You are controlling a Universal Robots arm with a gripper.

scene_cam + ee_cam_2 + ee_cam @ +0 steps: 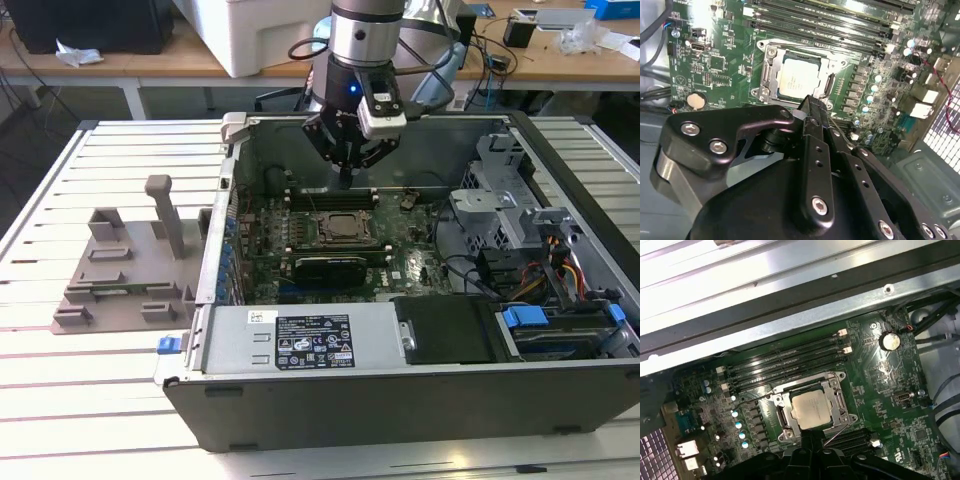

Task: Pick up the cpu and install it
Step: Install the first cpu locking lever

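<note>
The cpu [799,76] [811,410] is a small square chip with a silver-white top. It lies flat inside the metal-framed socket [766,75] [783,420] on the green motherboard. In the exterior view the socket [344,229] sits mid-board inside the open computer case [420,395]. My gripper [345,178] [812,106] [810,439] hangs a little above the socket's edge, apart from the chip. Its black fingers are pressed together with nothing between them. The socket's wire lever [836,434] stands raised beside the frame.
Memory slots [785,362] run beside the socket, and a dark card [330,266] lies just past it. Drive bays and cables [540,260] fill the case at the exterior view's right. A grey moulded tray [125,275] with upright posts stands on the slatted table at the left.
</note>
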